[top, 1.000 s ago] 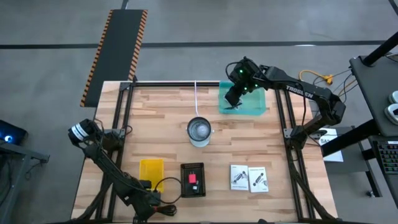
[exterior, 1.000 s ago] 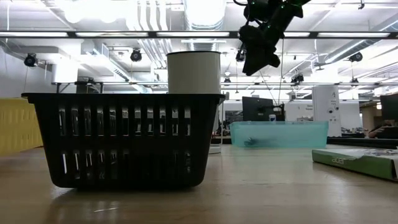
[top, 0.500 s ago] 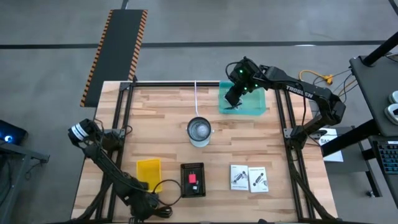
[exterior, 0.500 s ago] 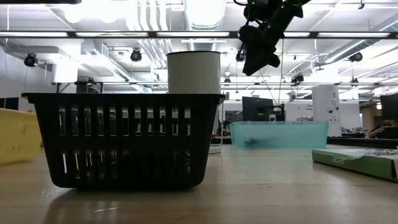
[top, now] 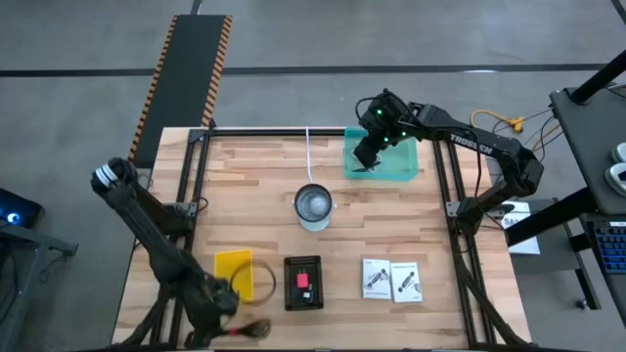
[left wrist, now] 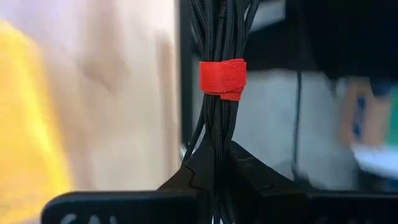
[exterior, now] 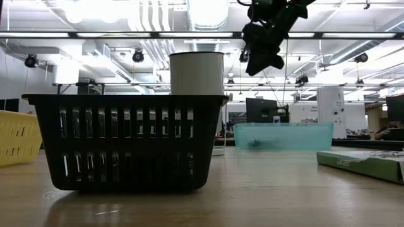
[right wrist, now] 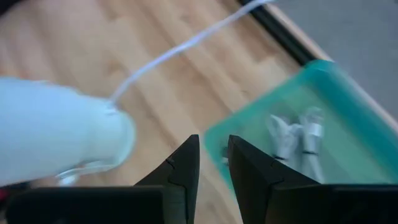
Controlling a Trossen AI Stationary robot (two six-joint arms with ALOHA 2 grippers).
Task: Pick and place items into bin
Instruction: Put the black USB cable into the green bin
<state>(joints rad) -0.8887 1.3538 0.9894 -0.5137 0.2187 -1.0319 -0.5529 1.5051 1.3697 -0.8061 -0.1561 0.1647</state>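
A black coiled cable (left wrist: 217,37), bound by a red strap (left wrist: 222,79), stands between the fingers of my left gripper (left wrist: 214,152), which is shut on it near the table's near-left corner (top: 245,326). Its loop (top: 262,284) shows beside a yellow basket (top: 235,269). Two white packets (top: 391,280) lie flat on the table at the near right. The teal bin (top: 383,161) at the far right holds white cables (right wrist: 292,140). My right gripper (top: 366,162) hovers above the bin's left part, its fingers (right wrist: 212,146) slightly apart with nothing between them. My left gripper pinches the black cable's bundled strands (left wrist: 214,134) between its two fingers, a short way from the red strap. The strands run on past the fingertips, along the fingers. Whether the cable is lifted clear of the table, I cannot tell.
A black basket (top: 303,282) with a red-pink thing inside stands near the front middle. A round metal cup (top: 313,205) stands mid-table, a white cord (top: 309,147) running from it to the far edge. Black frame posts line both sides.
My left arm has reared up, its elbow swinging higher and toward the far-left, while its gripper stays by the black cable at the near-left corner. The yellow basket beside it has shifted a little. My right arm has kept still.
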